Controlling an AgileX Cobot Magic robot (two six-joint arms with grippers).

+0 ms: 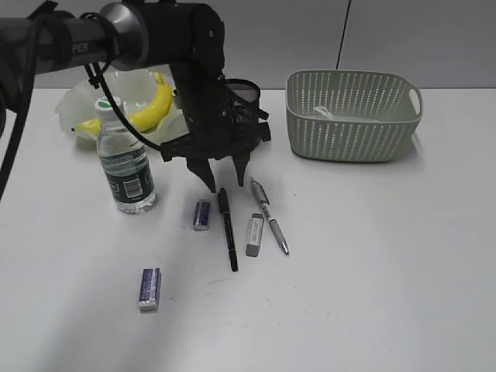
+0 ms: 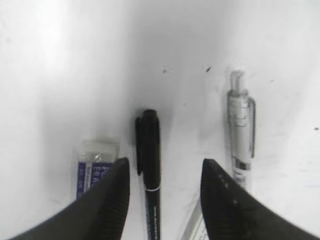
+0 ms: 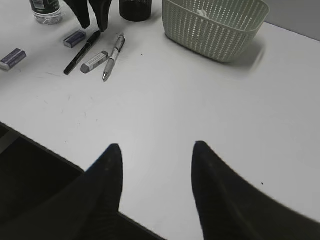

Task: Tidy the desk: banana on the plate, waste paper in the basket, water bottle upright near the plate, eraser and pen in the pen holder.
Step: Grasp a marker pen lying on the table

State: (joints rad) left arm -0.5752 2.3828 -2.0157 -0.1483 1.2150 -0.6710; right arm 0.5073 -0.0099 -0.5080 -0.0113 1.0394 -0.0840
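My left gripper point(image 1: 226, 184) is open, just above the cap end of a black pen point(image 1: 228, 229), whose barrel lies between the fingers in the left wrist view point(image 2: 150, 150). A silver pen point(image 1: 270, 216) and a grey eraser point(image 1: 254, 234) lie to its right, a blue eraser point(image 1: 201, 215) to its left, and another blue eraser point(image 1: 149, 288) lies nearer the front. The banana point(image 1: 155, 105) lies in the plate point(image 1: 74, 105). The water bottle point(image 1: 124, 163) stands upright beside the plate. The pen holder point(image 1: 246, 97) stands behind the arm. The waste paper point(image 1: 324, 113) is in the basket point(image 1: 353, 115). My right gripper point(image 3: 156, 150) is open and empty over the desk's front edge.
The desk point(image 1: 372, 256) is white. In the right wrist view, the desk's front edge point(image 3: 45, 145) runs across the lower left, with dark space below it.
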